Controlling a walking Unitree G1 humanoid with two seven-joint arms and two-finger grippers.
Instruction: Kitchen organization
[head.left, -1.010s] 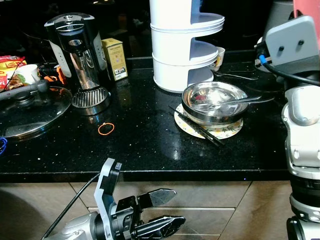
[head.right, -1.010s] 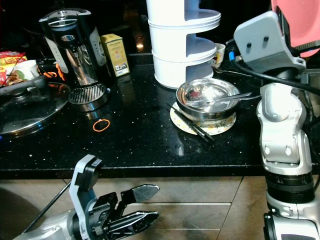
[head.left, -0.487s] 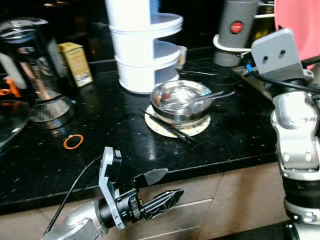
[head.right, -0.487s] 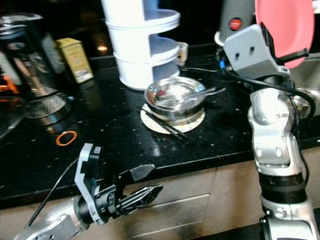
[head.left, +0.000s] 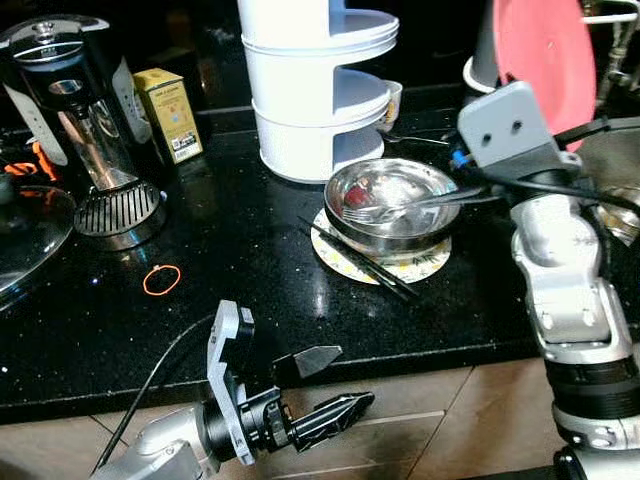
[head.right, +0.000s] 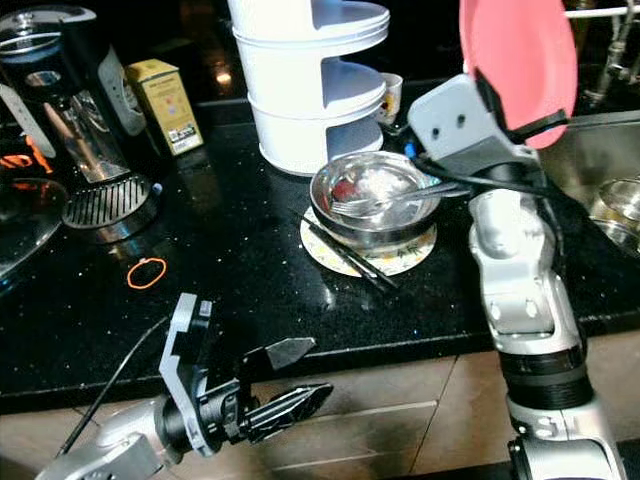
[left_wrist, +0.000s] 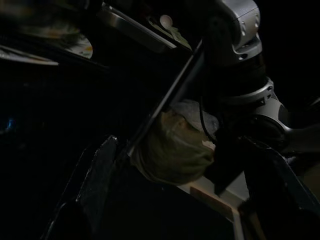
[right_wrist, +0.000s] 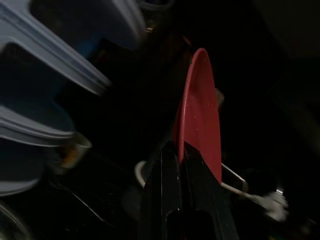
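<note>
My right gripper (right_wrist: 181, 152) is shut on the lower rim of a pink plate (head.right: 515, 60), which it holds upright and high, above the counter's right end beside the sink. A steel bowl (head.left: 390, 195) with a fork in it rests on a patterned plate (head.left: 425, 268), and black chopsticks (head.left: 365, 262) lie across that plate. My left gripper (head.left: 345, 378) hangs open and empty in front of the counter's front edge.
A white tiered rack (head.left: 315, 90) stands behind the bowl. To the left are a coffee maker (head.left: 70, 100), a yellow box (head.left: 167, 113), a glass lid (head.left: 25, 240) and an orange rubber band (head.left: 161, 279). The sink (head.right: 610, 150) lies at far right.
The camera has swung to the right, so the whole scene has shifted. My right arm with the pink plate now stands nearer the bowl. The left gripper stays open in front of the counter.
</note>
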